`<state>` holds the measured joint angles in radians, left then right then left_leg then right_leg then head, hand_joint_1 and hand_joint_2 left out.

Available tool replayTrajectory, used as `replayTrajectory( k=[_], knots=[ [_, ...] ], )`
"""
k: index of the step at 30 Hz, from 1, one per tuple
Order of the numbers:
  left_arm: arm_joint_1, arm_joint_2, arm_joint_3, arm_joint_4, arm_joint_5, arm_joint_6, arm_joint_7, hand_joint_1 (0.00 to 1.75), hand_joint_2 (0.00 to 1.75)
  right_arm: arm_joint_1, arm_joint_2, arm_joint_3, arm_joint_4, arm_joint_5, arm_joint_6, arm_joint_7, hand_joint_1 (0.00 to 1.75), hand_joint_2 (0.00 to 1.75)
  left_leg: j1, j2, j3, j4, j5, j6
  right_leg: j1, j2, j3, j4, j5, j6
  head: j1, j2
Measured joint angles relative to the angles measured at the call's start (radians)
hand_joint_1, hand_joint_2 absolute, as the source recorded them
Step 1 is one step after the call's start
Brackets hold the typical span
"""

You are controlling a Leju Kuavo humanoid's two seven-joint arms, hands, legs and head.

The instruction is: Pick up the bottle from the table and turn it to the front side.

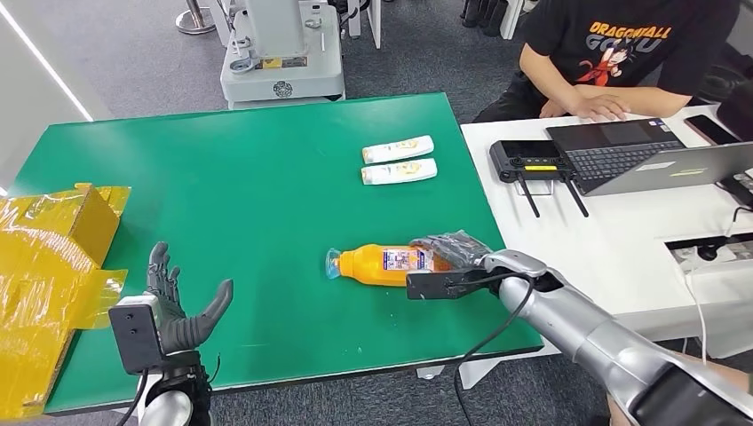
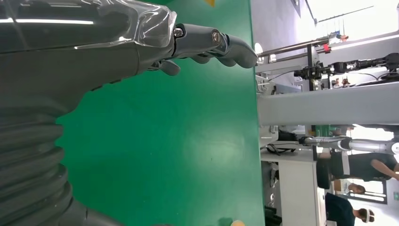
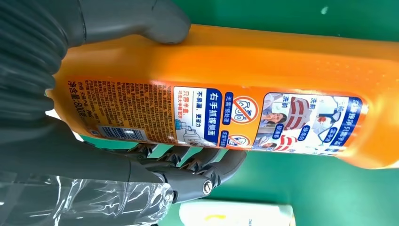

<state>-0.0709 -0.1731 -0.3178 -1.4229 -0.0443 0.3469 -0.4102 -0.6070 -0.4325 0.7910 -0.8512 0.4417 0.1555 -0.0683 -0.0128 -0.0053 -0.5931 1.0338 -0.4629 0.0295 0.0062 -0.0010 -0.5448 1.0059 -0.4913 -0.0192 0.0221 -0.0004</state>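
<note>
While our right hand (image 1: pixel 453 250) reaches in from the right edge of the green tabletop (image 1: pixel 240 186), we see in the head view that it lies over the base end of the orange bottle (image 1: pixel 384 264), which rests on its side near the tabletop's front right part with its clear cap end toward the left. Our right wrist view adds what the head view cannot resolve: the thumb presses one side of the bottle (image 3: pixel 244 89) and the dark fingers (image 3: pixel 207 169) curl around the opposite side, so the fingers are clamped on it, and a printed label with text, a barcode and small pictures faces that camera. From that close view we cannot tell whether the bottle is lifted or touching the tabletop. Behind it, a pale object shows at that picture's edge; the head view shows two white tubes (image 1: pixel 399 161) lying side by side farther back on the tabletop, well apart from the bottle. Our left hand (image 1: pixel 178 306) hovers at the front left with fingers apart and holding nothing, and the left wrist view shows its fingers (image 2: pixel 226 47) extended over bare green. A yellow box (image 1: pixel 53 266) sits at the left edge. A person (image 1: pixel 622 53) sits at a white desk with a laptop (image 1: pixel 639 155) to the right.
</note>
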Motion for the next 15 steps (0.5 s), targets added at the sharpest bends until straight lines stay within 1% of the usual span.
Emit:
replayTrajectory(
  k=[3,6,8,15],
  knots=[
    [0.005,0.0,0.0,0.0,0.001,0.002,0.0,0.0,1.75,0.04,0.007,-0.037,-0.034,0.008,-0.07,-0.013,1.75,1.75,0.0,-0.001,-0.001,0.0,0.0,0.0,0.0,-0.001,-0.001,0.0,0.0,0.0,0.0,0.0],
    [0.012,-0.001,0.0,-0.002,-0.002,0.007,0.0,0.0,1.75,0.084,0.027,-0.092,-0.089,0.027,-0.159,-0.031,1.75,1.75,0.0,-0.001,-0.002,0.0,0.0,0.0,0.0,-0.001,-0.002,0.0,0.0,0.0,0.0,0.0],
    [0.013,-0.001,0.0,-0.003,-0.004,0.009,0.0,0.0,1.75,0.107,0.04,-0.129,-0.13,0.033,-0.199,-0.04,1.75,1.75,0.0,-0.001,-0.002,0.0,0.0,0.0,0.0,-0.001,-0.002,0.0,0.0,0.0,0.0,0.0],
    [0.005,-0.001,0.0,-0.002,-0.031,0.01,0.003,0.0,1.75,0.227,0.082,-0.267,-0.294,-0.011,-0.363,-0.086,1.75,1.75,0.0,-0.002,-0.003,0.0,0.0,0.0,0.0,-0.002,-0.003,0.0,0.0,0.0,0.0,0.0]
  ],
)
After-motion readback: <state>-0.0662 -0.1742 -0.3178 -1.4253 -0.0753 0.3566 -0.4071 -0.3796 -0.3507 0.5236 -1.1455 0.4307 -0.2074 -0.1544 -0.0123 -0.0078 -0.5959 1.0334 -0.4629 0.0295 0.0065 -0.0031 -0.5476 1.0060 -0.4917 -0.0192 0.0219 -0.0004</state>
